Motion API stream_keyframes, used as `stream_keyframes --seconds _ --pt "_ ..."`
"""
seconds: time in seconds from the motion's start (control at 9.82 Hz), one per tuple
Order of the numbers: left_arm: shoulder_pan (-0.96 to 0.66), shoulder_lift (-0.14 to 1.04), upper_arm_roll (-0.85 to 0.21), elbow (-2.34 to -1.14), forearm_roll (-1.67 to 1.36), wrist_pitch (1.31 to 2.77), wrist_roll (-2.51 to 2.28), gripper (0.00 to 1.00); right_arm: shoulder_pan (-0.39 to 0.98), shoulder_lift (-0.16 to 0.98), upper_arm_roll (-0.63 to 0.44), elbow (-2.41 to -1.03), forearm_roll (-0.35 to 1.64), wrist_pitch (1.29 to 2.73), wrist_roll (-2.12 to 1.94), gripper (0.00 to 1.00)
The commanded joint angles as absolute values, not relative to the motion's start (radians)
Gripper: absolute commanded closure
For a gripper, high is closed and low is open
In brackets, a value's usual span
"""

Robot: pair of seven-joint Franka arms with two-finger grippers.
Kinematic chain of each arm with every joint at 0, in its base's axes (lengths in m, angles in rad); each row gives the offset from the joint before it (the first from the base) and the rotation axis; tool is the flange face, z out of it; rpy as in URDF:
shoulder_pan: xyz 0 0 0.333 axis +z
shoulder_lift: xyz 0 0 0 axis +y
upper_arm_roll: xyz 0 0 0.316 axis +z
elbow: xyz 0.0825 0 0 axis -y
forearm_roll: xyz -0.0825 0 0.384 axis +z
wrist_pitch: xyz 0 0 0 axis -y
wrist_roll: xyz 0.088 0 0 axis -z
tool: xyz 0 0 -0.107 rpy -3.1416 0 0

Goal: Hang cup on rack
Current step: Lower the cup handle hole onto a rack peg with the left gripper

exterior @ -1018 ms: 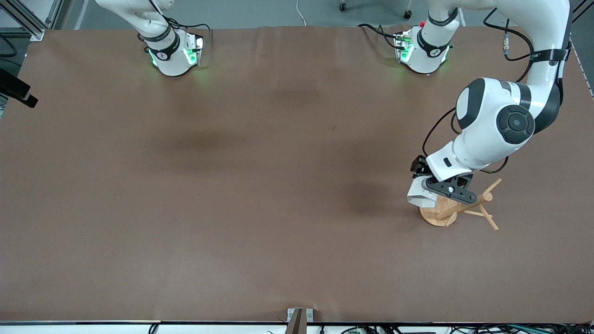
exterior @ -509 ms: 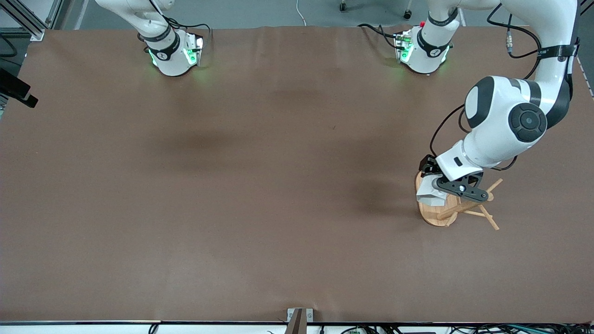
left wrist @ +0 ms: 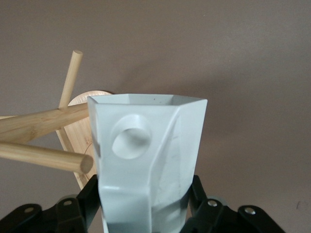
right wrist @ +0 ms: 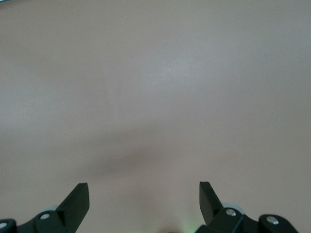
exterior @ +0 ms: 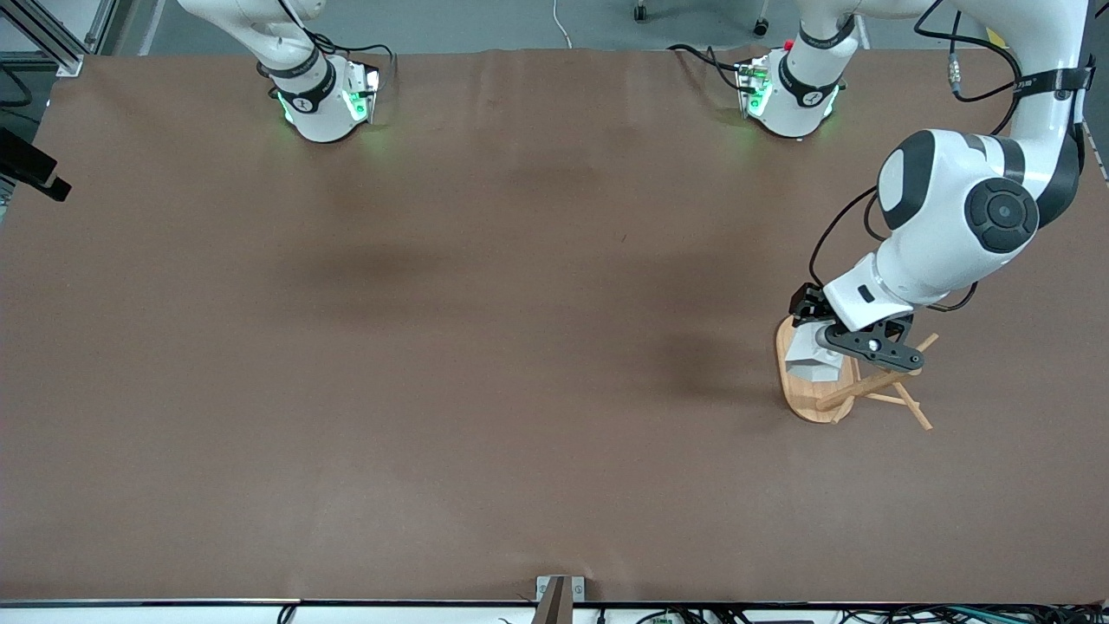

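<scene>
I have the left hand up in the air over the rack, which stands on the tabletop toward the left arm's end. The hand is clamped tight on the cup, its dark fingers pressing the white faceted body from both sides near the base. In my left wrist view the cup points its polygonal rim away from the hand, and the flat handle tab with its round hole faces the camera. Right beside that tab I see two of the rack's bamboo pegs; the blunt end of one peg sits just next to the tab's edge, close to the hole but outside it, and I cannot tell whether peg and cup touch. A third, thinner peg rises at an angle above the rack's pale oval base. From the front view the cup hangs over the base, next to the central post, with pegs spreading out toward the front camera. The right hand is waiting with its fingers spread wide apart, holding nothing, looking down on bare brown tabletop
</scene>
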State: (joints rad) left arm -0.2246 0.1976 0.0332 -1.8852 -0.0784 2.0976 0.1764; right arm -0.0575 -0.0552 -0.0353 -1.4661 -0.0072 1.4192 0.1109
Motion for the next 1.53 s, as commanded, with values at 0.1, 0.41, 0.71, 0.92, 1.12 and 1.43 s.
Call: stream_keyframes --seconds 0.1,0.41,0.71,0.92,1.12,1.43 --pt "-0.224 0.206 0.051 -1.895 -0.092 2.097 0.199 0.98 -0.057 -0.052 -0.034 -1.454 -0.021 1.414 0.106 0.00" --pt "-0.222 0.213 0.057 -1.894 -0.092 2.108 0.201 0.98 -0.057 -0.052 -0.034 -1.454 -0.021 1.414 0.106 0.00" --pt "-0.222 0.229 0.069 -1.884 -0.092 2.128 0.201 0.97 -0.057 -0.052 -0.034 -1.454 -0.021 1.414 0.106 0.00" --pt "-0.222 0.244 0.071 -1.882 -0.092 2.152 0.201 0.96 -0.057 -0.052 -0.034 -1.456 -0.021 1.414 0.106 0.00" --pt "-0.222 0.258 0.071 -1.876 -0.092 2.161 0.201 0.93 -0.057 -0.052 -0.034 -1.456 -0.021 1.414 0.104 0.00" --pt "-0.222 0.262 0.072 -1.867 -0.092 2.158 0.202 0.89 -0.057 -0.052 -0.034 -1.454 -0.021 1.414 0.106 0.00"
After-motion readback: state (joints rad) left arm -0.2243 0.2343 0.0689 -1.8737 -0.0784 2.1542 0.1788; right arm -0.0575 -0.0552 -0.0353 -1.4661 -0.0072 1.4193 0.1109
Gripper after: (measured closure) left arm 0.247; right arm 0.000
